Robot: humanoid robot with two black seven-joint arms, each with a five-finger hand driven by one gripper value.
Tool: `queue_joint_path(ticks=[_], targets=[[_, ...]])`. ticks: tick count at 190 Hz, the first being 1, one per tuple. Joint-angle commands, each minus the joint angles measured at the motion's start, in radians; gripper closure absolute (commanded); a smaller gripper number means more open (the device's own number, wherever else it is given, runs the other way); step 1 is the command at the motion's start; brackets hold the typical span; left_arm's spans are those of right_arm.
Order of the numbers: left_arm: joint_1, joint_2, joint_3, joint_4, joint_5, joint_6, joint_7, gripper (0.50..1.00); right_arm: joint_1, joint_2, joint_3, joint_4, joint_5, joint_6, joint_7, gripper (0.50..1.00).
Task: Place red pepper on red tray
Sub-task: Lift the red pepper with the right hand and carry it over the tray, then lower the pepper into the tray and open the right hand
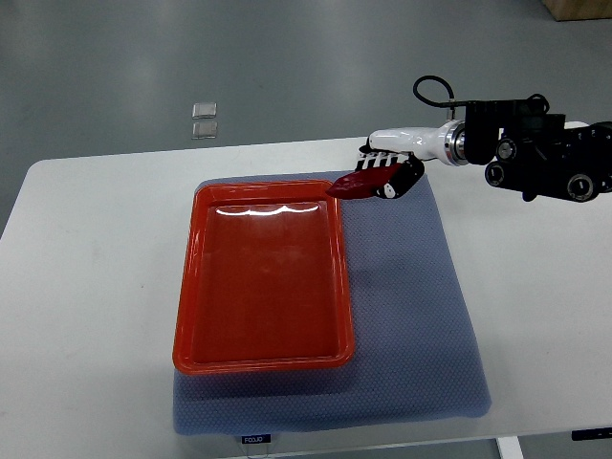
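Observation:
The red tray (263, 282) lies on a blue-grey mat in the middle of the table. My right hand (387, 170) comes in from the right and is shut on the dark red pepper (354, 184). It holds the pepper just off the tray's far right corner, its tip pointing toward the tray rim. The pepper is clear of the mat. The inside of the tray holds nothing. My left hand is out of view.
The blue-grey mat (421, 325) covers the middle of the white table (96, 287). Two small clear squares (204, 120) lie on the floor beyond the table's far edge. A cardboard box corner (579, 8) shows at the top right.

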Motion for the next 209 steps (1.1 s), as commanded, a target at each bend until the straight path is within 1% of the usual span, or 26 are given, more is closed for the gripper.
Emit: queue_joint_path(ticks=[1, 20, 76, 118, 161, 166, 169, 174, 175, 179, 185, 191, 200, 209], targets=[[0.000, 0.000, 0.001, 0.002, 0.000, 0.000, 0.000, 0.500, 0.009, 0.060, 0.024, 0.000, 0.002, -0.006, 0.004, 1.000], [0.000, 0.000, 0.000, 0.002, 0.000, 0.000, 0.000, 0.500, 0.005, 0.110, 0.057, 0.000, 0.002, -0.006, 0.015, 1.000], [0.000, 0.000, 0.000, 0.003, 0.000, 0.000, 0.000, 0.500, -0.011, 0.277, 0.067, -0.003, -0.005, -0.007, 0.014, 1.000], [0.000, 0.000, 0.000, 0.005, 0.000, -0.001, 0.000, 0.500, -0.060, 0.345, 0.066, -0.030, -0.013, -0.003, 0.014, 1.000], [0.000, 0.000, -0.002, 0.005, 0.000, 0.000, 0.000, 0.500, -0.101, 0.369, 0.066, -0.063, -0.014, -0.004, 0.012, 1.000], [0.000, 0.000, -0.002, 0.005, 0.000, 0.000, 0.000, 0.500, -0.107, 0.371, 0.066, -0.072, -0.016, -0.004, 0.012, 0.985], [0.000, 0.000, -0.002, 0.005, 0.000, 0.000, 0.000, 0.500, -0.110, 0.371, 0.066, -0.078, -0.017, -0.004, 0.012, 0.963], [0.000, 0.000, 0.000, 0.005, 0.000, 0.000, 0.000, 0.500, -0.112, 0.371, 0.066, -0.081, -0.016, -0.004, 0.014, 0.946], [0.000, 0.000, -0.002, 0.005, 0.000, 0.000, 0.000, 0.500, -0.113, 0.371, 0.066, -0.083, -0.016, -0.003, 0.014, 0.934], [0.000, 0.000, 0.000, 0.005, 0.000, 0.000, 0.000, 0.500, -0.113, 0.371, 0.066, -0.084, -0.016, -0.001, 0.014, 0.914], [0.000, 0.000, 0.000, 0.005, 0.000, 0.000, 0.000, 0.500, -0.113, 0.371, 0.066, -0.086, -0.014, 0.002, 0.014, 0.895], [0.000, 0.000, 0.000, 0.005, 0.000, 0.000, 0.000, 0.500, -0.113, 0.371, 0.066, -0.086, -0.013, 0.004, 0.015, 0.887], [0.000, 0.000, 0.000, 0.005, 0.000, 0.000, 0.000, 0.500, -0.113, 0.371, 0.066, -0.086, -0.013, 0.005, 0.015, 0.857], [0.000, 0.000, 0.000, 0.005, 0.000, 0.000, 0.000, 0.500, -0.113, 0.371, 0.066, -0.086, -0.010, 0.005, 0.015, 0.844]])
